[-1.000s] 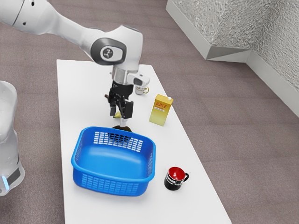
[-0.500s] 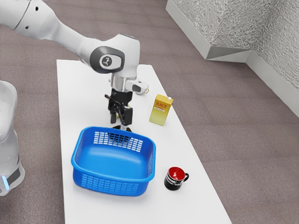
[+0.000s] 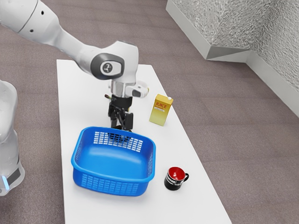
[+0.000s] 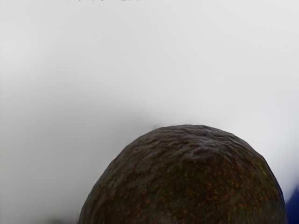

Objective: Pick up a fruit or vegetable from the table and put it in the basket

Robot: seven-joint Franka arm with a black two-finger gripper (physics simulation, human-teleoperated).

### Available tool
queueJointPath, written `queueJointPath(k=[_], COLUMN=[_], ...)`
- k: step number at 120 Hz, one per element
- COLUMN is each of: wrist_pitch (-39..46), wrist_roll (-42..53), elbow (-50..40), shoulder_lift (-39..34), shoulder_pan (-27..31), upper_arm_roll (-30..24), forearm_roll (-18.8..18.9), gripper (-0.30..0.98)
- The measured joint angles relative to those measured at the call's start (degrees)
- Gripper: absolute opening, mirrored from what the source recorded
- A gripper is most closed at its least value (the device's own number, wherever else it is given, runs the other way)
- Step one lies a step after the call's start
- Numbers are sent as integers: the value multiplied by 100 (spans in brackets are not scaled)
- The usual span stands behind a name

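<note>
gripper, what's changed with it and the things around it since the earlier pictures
The gripper has come down to the avocado beside the basket; its fingers stand apart as before, nothing visibly taken hold of or let go. The basket, juice carton and black mug with red inside stayed put.

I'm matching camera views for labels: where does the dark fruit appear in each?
Exterior view: the fruit is behind the blue basket's far wall, partly hidden.
Wrist view: the fruit is large, close to the camera, near a blue patch.
Shared landmark: the blue basket.
</note>
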Motion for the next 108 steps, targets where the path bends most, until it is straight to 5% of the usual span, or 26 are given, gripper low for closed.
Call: queueJointPath(k=[40,67,108], wrist_pitch=[122,161,-261], wrist_roll=[168,256,123], elbow=[43,122,284], shoulder_lift=[118,117,-273], shoulder_pan=[17,190,438], upper_arm_roll=[-5,-304,-318], forearm_roll=[-30,16,368], gripper=[68,37,33])
